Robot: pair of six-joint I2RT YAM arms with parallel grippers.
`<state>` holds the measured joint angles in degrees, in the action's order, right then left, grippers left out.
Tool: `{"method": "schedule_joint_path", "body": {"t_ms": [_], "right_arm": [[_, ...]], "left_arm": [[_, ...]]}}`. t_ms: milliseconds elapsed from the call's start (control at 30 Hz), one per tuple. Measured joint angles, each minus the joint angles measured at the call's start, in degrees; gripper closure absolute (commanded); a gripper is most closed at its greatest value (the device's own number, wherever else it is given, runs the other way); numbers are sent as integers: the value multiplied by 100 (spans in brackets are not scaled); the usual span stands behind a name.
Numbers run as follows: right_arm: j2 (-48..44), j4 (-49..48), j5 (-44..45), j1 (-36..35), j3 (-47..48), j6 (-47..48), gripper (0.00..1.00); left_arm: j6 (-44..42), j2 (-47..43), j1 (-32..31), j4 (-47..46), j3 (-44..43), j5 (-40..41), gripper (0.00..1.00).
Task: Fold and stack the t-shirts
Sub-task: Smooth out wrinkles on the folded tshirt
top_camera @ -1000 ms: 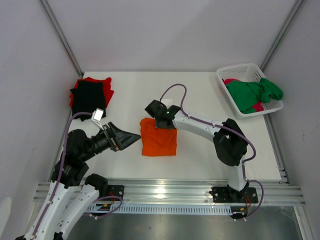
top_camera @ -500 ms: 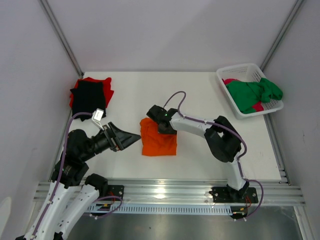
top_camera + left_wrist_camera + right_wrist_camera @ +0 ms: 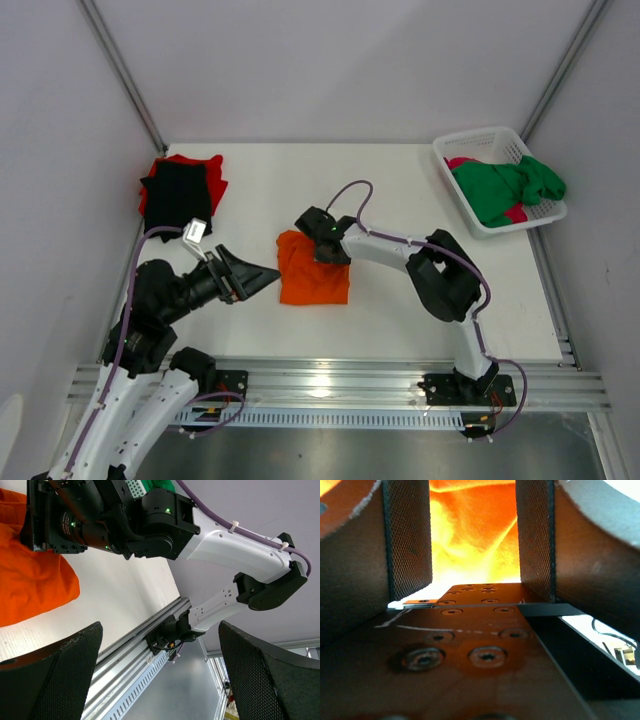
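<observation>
My right gripper sits on the far right corner of the folded orange shirt at the middle of the table, jaws parted astride the cloth, pinning it, I'd judge, for a slide toward the black-on-red stack in the far left corner, while my left gripper hovers wide open nearby.

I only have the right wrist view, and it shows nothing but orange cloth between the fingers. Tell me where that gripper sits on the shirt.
Observer: The right gripper is down on the far edge of the folded orange t-shirt, toward its right corner.
Operator: Give me the left arm.
Observer: The left gripper is open and empty, aimed at the shirt's left edge.
Operator: Locate the stack.
Observer: A black t-shirt lies on a red t-shirt at the table's far left corner.
</observation>
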<state>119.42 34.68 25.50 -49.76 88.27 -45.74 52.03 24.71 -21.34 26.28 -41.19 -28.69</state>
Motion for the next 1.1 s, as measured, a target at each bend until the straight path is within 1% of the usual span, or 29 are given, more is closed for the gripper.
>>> {"method": "schedule_joint_path", "body": {"t_ms": [133, 233, 467, 633, 867, 1100], "right_arm": [[-116, 61, 144, -66, -11, 76, 48], [-330, 284, 330, -157, -11, 83, 48], [-1196, 1091, 732, -592, -42, -42, 47], [-1714, 1432, 669, -861, -424, -348, 47], [-1609, 1405, 308, -894, -1134, -654, 47], [-1298, 1150, -15, -944, -1167, -723, 48]], "left_arm": [[13, -2, 0, -81, 44, -15, 1], [57, 0, 0, -195, 173, -52, 0], [144, 48, 0, -422, 378, -162, 1], [203, 146, 0, -605, 413, -216, 0], [249, 317, 2, -776, 439, -354, 1], [247, 302, 4, -754, 439, -407, 1]]}}
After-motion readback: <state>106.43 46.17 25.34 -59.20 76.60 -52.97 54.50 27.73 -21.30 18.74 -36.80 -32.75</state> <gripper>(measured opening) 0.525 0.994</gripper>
